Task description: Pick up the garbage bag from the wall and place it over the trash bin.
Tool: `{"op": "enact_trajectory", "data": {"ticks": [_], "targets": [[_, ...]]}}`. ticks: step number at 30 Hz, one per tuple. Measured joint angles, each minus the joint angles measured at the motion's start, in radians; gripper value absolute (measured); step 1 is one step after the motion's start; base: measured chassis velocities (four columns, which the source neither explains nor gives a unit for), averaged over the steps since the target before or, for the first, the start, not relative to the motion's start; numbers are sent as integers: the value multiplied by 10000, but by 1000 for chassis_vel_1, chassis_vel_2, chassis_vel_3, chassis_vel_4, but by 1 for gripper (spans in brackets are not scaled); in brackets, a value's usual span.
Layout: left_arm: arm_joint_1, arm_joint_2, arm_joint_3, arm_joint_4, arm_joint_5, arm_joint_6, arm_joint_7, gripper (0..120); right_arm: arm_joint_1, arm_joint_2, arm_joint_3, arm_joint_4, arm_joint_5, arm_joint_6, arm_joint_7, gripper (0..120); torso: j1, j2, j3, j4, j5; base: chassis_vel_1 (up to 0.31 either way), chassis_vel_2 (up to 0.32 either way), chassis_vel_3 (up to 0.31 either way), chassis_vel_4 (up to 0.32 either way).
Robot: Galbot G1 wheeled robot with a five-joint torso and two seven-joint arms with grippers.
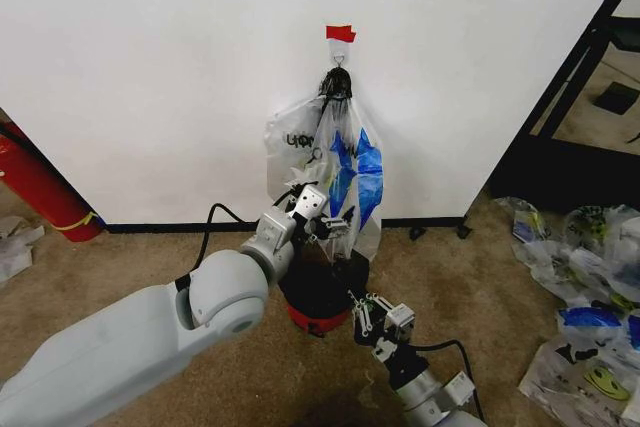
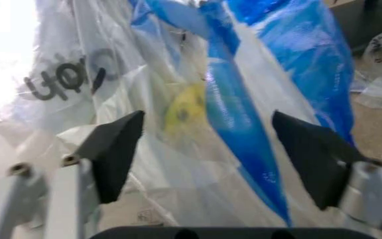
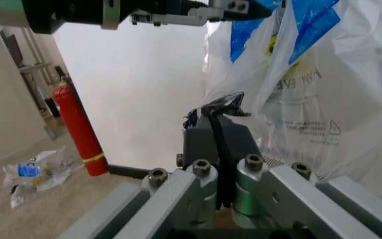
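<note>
The garbage bag [image 1: 356, 169], translucent with blue patches, hangs from a small hook [image 1: 340, 51] under a red tape strip on the white wall [image 1: 150, 67]. My left gripper [image 1: 321, 217] is open at the bag's lower part. In the left wrist view its black pads [image 2: 115, 149] stand apart, with the bag's blue fold and yellow smiley [image 2: 184, 107] just beyond the gap. The black trash bin [image 1: 318, 292] with a red base stands on the carpet below the bag. My right gripper [image 1: 364, 313] hovers low by the bin's right side, shut [image 3: 221, 117] with a thin black strip between its fingers.
The hanging bag has dark lettering [image 1: 296, 141] on its left part. A red fire extinguisher [image 1: 40, 185] leans at the left. Several loose bags [image 1: 585, 292] litter the floor on the right, beside a black rack [image 1: 585, 72].
</note>
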Motion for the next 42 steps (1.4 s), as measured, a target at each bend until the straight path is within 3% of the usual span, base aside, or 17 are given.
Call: {"op": "enact_trajectory", "data": {"ticks": [10,18,21,30,33,36,39,42], "targets": [[-361,-156,267,359,-106,-422,-85,40,-66,-10,-5,68,68,-1,16,0,0,0,0,-4,-1,0,0,0,0],[-361,-132,66,286,-258,-591,-193,5,13,40,-19,-71,19,9,58,0,0,0,0,-1,-1,0,0,0,0],[-249,-123,2,286,-268,-593,-189,0,16,37,-18,-72,24,8,68,0,0,0,0,-1,-1,0,0,0,0],[87,75,-760,-172,-298,-792,-100,0,-127,45,243,84,-272,-52,342,0,0,0,0,-1,-1,0,0,0,0],[285,256,-1204,-482,-365,-843,-64,0,-270,16,468,238,-925,-287,975,7,0,0,0,0,0,0,0,0,0],[743,481,-1806,-924,-393,-932,12,0,-870,-167,675,965,-2029,-1189,2115,19,0,0,0,0,2,0,0,0,0],[1329,555,-2239,-1097,-260,-1036,108,0,-1613,-470,726,2141,-2180,-2161,2947,31,-2,1,-2,-1,-2,0,0,0,0],[1696,518,-2494,-1116,-143,-1091,147,0,-1968,-699,1015,2632,-2160,-2409,3033,39,-2,0,-1,-1,-4,0,0,0,0]]}}
